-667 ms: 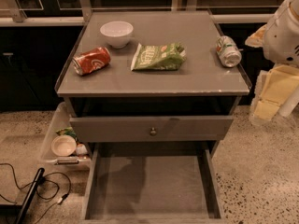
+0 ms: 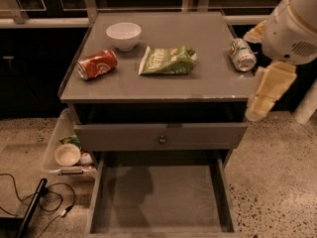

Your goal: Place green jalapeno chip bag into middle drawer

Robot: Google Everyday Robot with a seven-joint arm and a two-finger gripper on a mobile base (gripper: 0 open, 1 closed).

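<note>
The green jalapeno chip bag [image 2: 167, 60] lies flat in the middle of the grey cabinet top [image 2: 198, 86]. The middle drawer [image 2: 163, 200] is pulled out below, its bare grey floor showing and nothing in it. My gripper [image 2: 266, 94] hangs as a cream-coloured part below the white arm [image 2: 292, 29], just off the cabinet's right front corner. It is well right of the bag and holds nothing that I can see.
On the cabinet top stand a white bowl [image 2: 124, 35], a red soda can [image 2: 97, 64] on its side at the left, and a green-and-white can [image 2: 242, 54] on its side at the right. The drawer front with a knob [image 2: 162, 140] is closed. A clear bin [image 2: 67, 152] and cables [image 2: 44, 202] lie on the floor at the left.
The arm and gripper have shifted a little left, closer to the cabinet's right edge. The bag, cans and bowl have not moved.
</note>
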